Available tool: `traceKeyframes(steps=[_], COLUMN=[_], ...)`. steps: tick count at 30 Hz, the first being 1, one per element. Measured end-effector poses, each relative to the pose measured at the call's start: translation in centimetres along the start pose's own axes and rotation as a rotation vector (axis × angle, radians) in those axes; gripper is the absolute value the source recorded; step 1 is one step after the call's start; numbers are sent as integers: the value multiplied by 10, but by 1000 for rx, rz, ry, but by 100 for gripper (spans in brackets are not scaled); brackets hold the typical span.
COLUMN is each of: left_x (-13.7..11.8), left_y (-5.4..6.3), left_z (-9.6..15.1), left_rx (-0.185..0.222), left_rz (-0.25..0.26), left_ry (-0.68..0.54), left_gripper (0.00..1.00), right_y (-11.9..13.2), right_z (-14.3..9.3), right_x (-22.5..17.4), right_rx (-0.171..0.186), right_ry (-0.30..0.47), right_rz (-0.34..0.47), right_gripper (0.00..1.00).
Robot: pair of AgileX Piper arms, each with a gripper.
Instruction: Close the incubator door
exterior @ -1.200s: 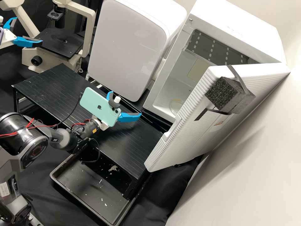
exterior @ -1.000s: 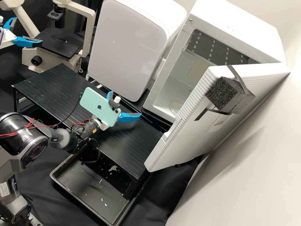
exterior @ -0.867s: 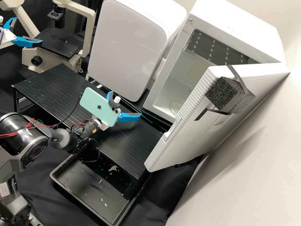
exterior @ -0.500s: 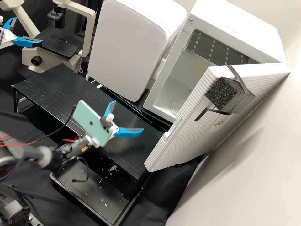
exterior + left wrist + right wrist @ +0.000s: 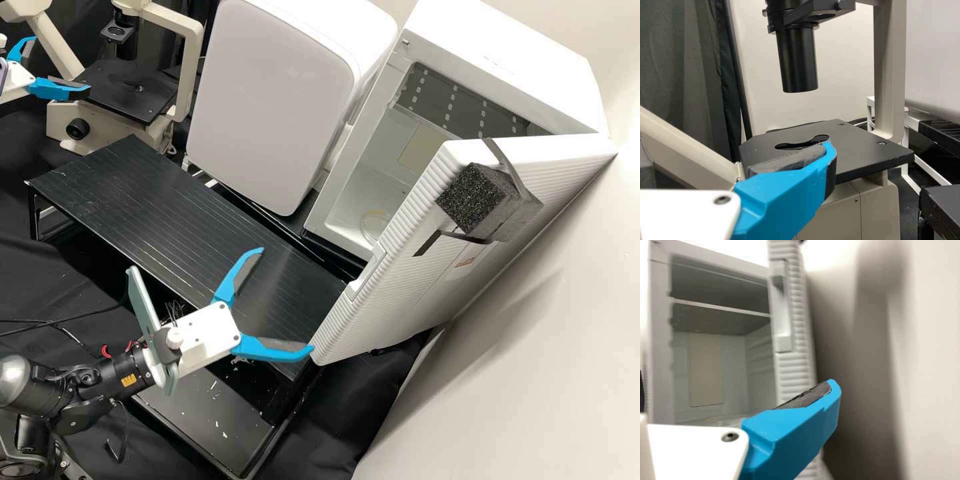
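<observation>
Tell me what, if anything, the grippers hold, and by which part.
Nothing is held: the right gripper is open near the door, and the left gripper is open by the microscope.

1. Over on the left, the microscope (image 5: 190,80); cabinet (image 5: 273,100) in the middle; incubator (image 5: 507,67) on the right.
2. Before the incubator, there's its door (image 5: 400,300), foam (image 5: 473,200) on the outside!
3. Stand (image 5: 153,200) before the cabinet, tray (image 5: 207,420) lower and nearer.

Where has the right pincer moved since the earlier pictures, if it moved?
Yes: in the high view, the right pincer moved nearer the bottom corner of the incubator door.
</observation>
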Motion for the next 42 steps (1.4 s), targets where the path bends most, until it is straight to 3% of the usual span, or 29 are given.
traceKeyframes(steps=[6,12,22,37,42], left_x=[0,0,0,0,0], left_y=[0,0,0,0,0], left_z=[0,0,0,0,0], left_rx=[0,0,0,0,0], left_rz=[0,0,0,0,0], left_ry=[0,0,0,0,0], left_gripper=[100,100,100,100,100], right_y=[-11,-11,-4,-18,-11], right_z=[17,34,33,29,17], right_x=[20,41,43,55,46], right_rx=[-3,-3,-12,65,116], right_ry=[-76,-148,-142,-88,-49], right_rz=[-73,-59,-23,-120,-120], right_gripper=[100,100,100,100,100])
